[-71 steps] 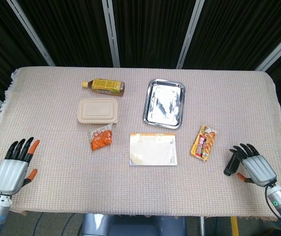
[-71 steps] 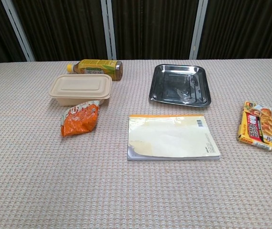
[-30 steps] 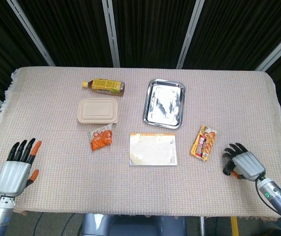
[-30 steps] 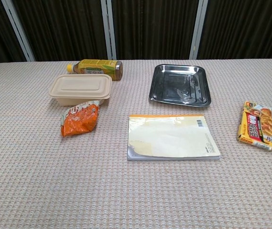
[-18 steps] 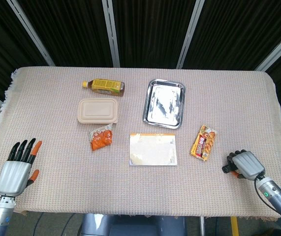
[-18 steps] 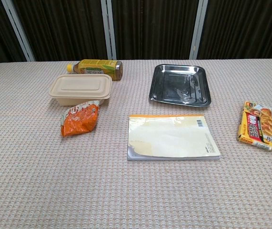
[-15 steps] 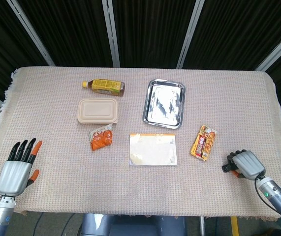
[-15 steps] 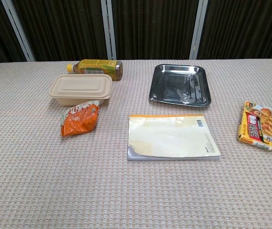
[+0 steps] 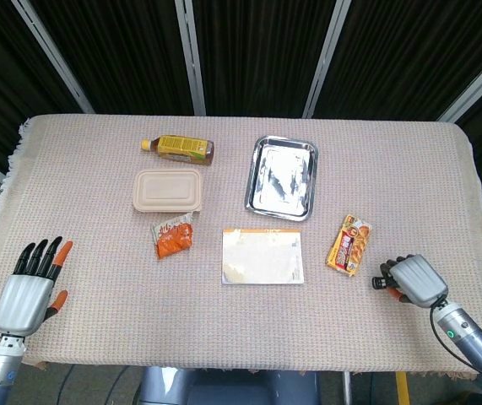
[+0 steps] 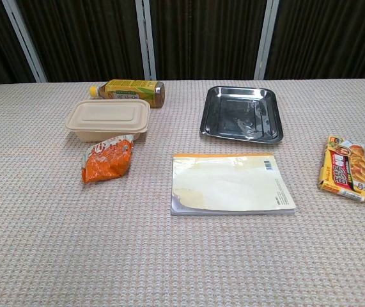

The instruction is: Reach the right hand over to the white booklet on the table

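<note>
Near the table's front right edge, the right hand (image 9: 411, 281) sits with fingers curled around a black cylindrical object, and the white booklet (image 9: 262, 256) lies flat at mid-table toward the robot's left, past the snack packet (image 9: 349, 245), nearer this hand than the other.

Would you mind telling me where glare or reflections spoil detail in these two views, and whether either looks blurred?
Head view: the metal tray glares white across its floor, and the white booklet looks washed out; all else is evenly lit and sharp. Chest view: the tray shows dark with only small highlights, the booklet's barcode and yellowed patch read clearly, shadows are soft, and there is no blur.
</note>
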### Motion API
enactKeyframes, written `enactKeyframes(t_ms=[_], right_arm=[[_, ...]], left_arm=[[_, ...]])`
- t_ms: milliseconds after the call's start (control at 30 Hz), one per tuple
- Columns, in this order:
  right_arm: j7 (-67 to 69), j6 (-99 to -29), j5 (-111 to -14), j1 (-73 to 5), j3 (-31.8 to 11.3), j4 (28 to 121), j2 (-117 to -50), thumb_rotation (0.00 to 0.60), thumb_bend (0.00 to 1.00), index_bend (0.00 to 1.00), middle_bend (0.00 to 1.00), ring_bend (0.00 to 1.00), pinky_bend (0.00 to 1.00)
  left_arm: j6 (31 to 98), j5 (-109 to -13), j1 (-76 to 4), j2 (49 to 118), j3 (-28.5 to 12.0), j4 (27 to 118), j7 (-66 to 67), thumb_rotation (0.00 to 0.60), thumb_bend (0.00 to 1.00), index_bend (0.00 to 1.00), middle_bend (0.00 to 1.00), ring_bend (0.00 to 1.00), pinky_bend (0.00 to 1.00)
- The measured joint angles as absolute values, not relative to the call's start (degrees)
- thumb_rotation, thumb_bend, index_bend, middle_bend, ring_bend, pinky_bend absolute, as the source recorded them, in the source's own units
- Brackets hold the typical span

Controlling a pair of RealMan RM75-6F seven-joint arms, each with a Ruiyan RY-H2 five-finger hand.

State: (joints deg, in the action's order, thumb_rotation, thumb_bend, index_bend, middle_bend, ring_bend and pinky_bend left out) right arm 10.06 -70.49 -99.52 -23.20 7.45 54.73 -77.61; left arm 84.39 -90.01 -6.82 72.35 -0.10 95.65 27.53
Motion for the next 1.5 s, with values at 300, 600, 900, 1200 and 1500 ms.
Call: enactKeyframes(t_ms=[300, 600, 900, 1200, 1500], right_arm=[[-2.53, -68.75, -99.29, -25.68, 5.48, 69.87, -72.75, 0.6, 0.35, 0.73, 0.57, 0.63, 0.7], [-18.4, -64.17, -96.81, -28.85, 1.78, 84.86, -69.36, 0.6, 0.35, 0.73, 0.58, 0.63, 0.71], [-34.16, -58.54, -90.47, -32.52, -3.06, 96.36, -69.89, 0.6, 0.35, 0.73, 0.58, 0.66, 0.74], [-47.27, -52.57, -80.95, -37.29, -5.89, 100.07, -78.82, 0.6, 0.35, 0.73, 0.58, 0.66, 0.74], [-53.57, -49.17, -73.27, -43.36, -7.86, 96.53, -88.31, 0.6, 0.35, 0.73, 0.58, 0.66, 0.74]], left_arm=[[83.93, -90.26, -7.1, 71.51, 0.05, 95.42, 25.76, 0.6, 0.3, 0.0, 0.0, 0.0, 0.08], [83.05, -89.92, -7.49, 70.61, 0.07, 95.21, 23.5, 0.6, 0.3, 0.0, 0.0, 0.0, 0.08], [81.67, -89.48, -8.2, 69.65, 0.02, 94.98, 20.83, 0.6, 0.3, 0.0, 0.0, 0.0, 0.08], [81.07, -87.77, -8.53, 68.12, -0.7, 94.16, 16.26, 0.6, 0.31, 0.0, 0.0, 0.0, 0.08], [82.21, -87.64, -7.75, 67.37, -0.51, 93.45, 14.55, 0.6, 0.3, 0.0, 0.0, 0.0, 0.07]])
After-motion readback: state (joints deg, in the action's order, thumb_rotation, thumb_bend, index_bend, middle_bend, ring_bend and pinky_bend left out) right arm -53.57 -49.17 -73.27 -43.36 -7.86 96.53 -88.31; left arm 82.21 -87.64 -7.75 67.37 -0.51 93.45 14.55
